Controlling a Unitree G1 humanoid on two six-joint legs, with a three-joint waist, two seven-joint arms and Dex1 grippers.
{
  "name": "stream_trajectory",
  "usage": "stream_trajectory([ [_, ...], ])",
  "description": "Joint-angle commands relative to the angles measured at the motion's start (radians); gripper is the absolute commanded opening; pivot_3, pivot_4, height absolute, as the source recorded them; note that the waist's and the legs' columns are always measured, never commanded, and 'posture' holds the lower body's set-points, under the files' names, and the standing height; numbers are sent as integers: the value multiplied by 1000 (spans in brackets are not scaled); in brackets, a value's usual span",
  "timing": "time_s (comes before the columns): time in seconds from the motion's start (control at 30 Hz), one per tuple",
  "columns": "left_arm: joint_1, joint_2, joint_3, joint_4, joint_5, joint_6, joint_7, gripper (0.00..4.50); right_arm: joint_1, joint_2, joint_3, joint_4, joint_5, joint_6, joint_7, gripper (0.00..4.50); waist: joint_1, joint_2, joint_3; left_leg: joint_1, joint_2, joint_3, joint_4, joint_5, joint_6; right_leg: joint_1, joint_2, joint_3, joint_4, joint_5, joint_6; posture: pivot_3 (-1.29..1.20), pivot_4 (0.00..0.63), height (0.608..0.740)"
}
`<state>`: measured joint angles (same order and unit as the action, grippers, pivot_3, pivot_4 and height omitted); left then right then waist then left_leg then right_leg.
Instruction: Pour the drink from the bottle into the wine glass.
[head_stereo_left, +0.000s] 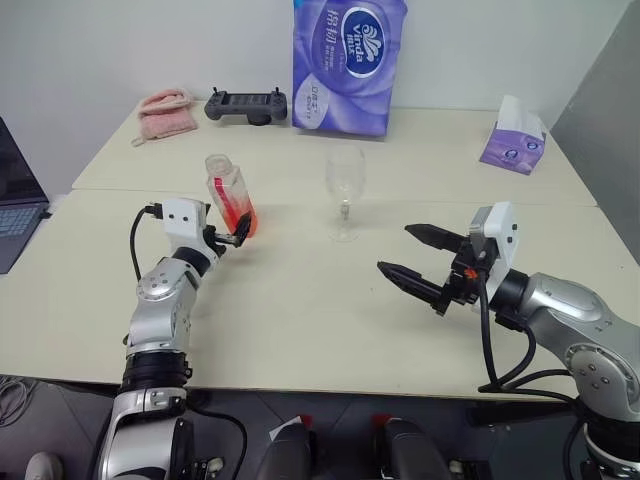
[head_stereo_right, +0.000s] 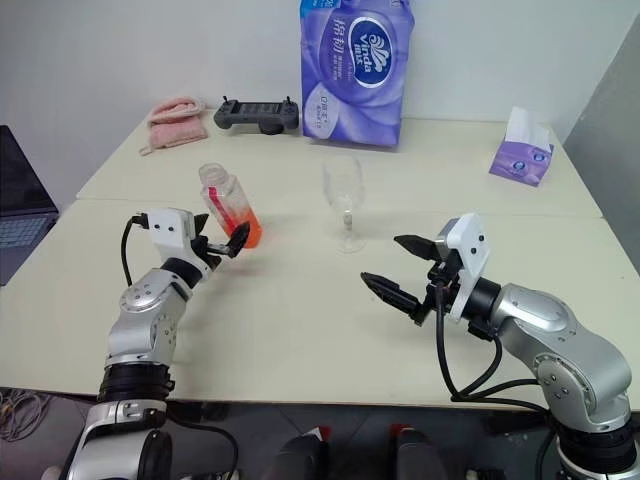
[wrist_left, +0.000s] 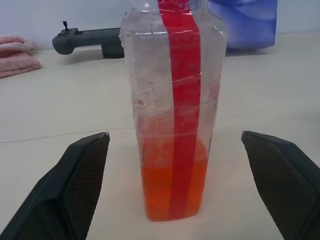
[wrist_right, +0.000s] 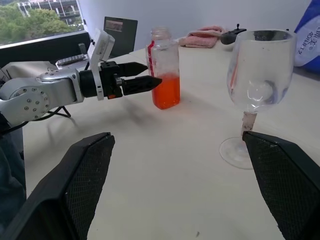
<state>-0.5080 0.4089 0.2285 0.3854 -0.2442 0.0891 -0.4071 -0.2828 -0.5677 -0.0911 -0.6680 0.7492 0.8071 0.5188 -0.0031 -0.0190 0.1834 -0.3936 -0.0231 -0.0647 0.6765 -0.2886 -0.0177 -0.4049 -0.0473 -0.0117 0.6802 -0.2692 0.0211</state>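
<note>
Nearest the robot, bare desk (head_stereo_left: 300, 330) runs along the front edge, with open room between the two arms.

Right hand (head_stereo_left: 412, 262) hovers over the desk in front of and to the right of the wine glass, fingers wide apart, empty, pointing left toward the glass. It is well apart from everything.

Left hand (head_stereo_left: 232, 232) is at the bottle (head_stereo_left: 230, 197), fingers apart. In the left wrist view the bottle stands upright between the two fingers (wrist_left: 80, 175) with a gap on each side, so no grip yet. The drink (wrist_left: 172, 187) fills only the bottom part of the bottle. No cap seen on the neck in the right wrist view; looks open.

Wine glass (head_stereo_left: 345, 190) stands upright just right of the bottle, bowl empty, clear gap between them.

Progress, judged: early. Bottle not grasped or lifted, nothing poured. Left: close on the bottle, lift, carry to the rim, tilt.

Room: the space between bottle and glass is free and the path is short. The thin-stemmed glass looks easy to knock. A seam crosses the desk just behind them.

Far side: pink cloth (head_stereo_left: 166, 110), black controller (head_stereo_left: 246, 105), purple tissue pack (head_stereo_left: 345, 65), small tissue box (head_stereo_left: 513, 142), all well clear. Laptop (head_stereo_left: 15, 205) sits off the left edge.
</note>
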Motion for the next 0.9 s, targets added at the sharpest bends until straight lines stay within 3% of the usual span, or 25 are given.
stream_trajectory([
  [0.03, -66, 12, 6, 84, 15, -74, -10, 4500, 3, 2, -14, -37, 6, -25, -13, 4482, 0, 0, 0, 0, 0, 0, 0, 0, 0, 0, 0, 0, 0, 0, 0, 0, 150, 740],
  [0.3, -167, 31, 0, 288, 41, -177, -45, 4500, 5, 9, -5, -19, -10, -45, -29, 4482, -1, 0, 0, 0, 0, 1, 0, 0, 0, 0, 2, -1, 0, 0, 0, 0, 150, 740],
  [0.4, -183, 26, -7, 317, 47, -193, -52, 3883, 7, 16, -3, -9, -26, -55, -33, 4500, -1, 0, 0, 0, 0, 0, 0, 0, 0, 0, 2, -1, 0, 0, 0, 0, 150, 740],
  [0.63, -194, 23, -6, 345, 50, -215, -66, 1742, 22, 20, -2, -15, -38, -65, -42, 4500, -1, 0, 0, 0, 0, 0, 0, 0, 0, 0, 2, -1, 0, 0, 0, 0, 150, 740],
  [0.9, -239, 60, -48, 299, 107, -225, -70, 1638, 12, 36, -13, -27, -62, -89, -68, 4500, -1, 0, 0, 0, 0, 0, 0, 0, 0, 0, 2, -1, 0, 0, 0, 0, 150, 740],
])
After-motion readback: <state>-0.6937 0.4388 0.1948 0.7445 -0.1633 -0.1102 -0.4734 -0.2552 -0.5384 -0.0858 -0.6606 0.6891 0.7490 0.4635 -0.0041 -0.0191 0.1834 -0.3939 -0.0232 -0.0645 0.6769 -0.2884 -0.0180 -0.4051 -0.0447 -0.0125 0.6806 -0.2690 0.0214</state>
